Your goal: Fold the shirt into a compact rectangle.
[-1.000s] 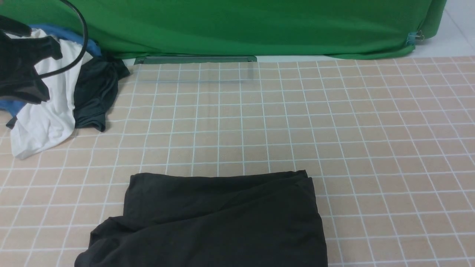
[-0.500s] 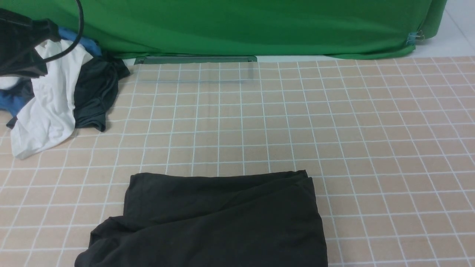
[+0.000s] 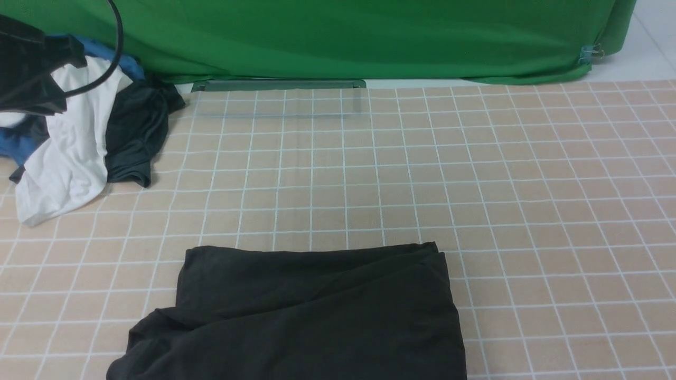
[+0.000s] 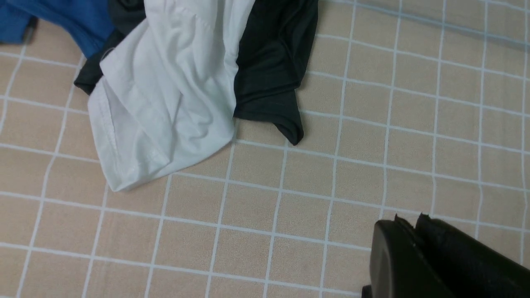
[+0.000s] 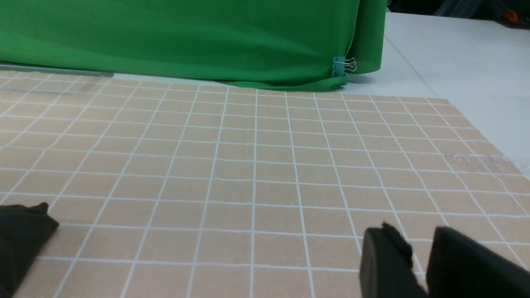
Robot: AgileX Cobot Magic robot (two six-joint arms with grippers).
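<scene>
The shirt [image 3: 311, 311] lies at the near edge of the table [image 3: 528, 211], in front of the robot and slightly toward its left side, already folded into a rough block. Its long axis runs left to right; the right edge is fairly straight, while the near-left corner bulges out untidily. One corner of it shows in the right wrist view [image 5: 20, 236].

The right pincer [image 5: 418, 265] sits low over bare table just off the shirt's right edge, jaws partly open and empty. It looks the nearer arm for any next tuck.

The left pincer [image 4: 414, 252] is far off, up by the pile of clothes [image 3: 79, 132] at the far-left corner, jaws together, holding nothing. Beyond hangs the green cloth [image 3: 343, 37].
</scene>
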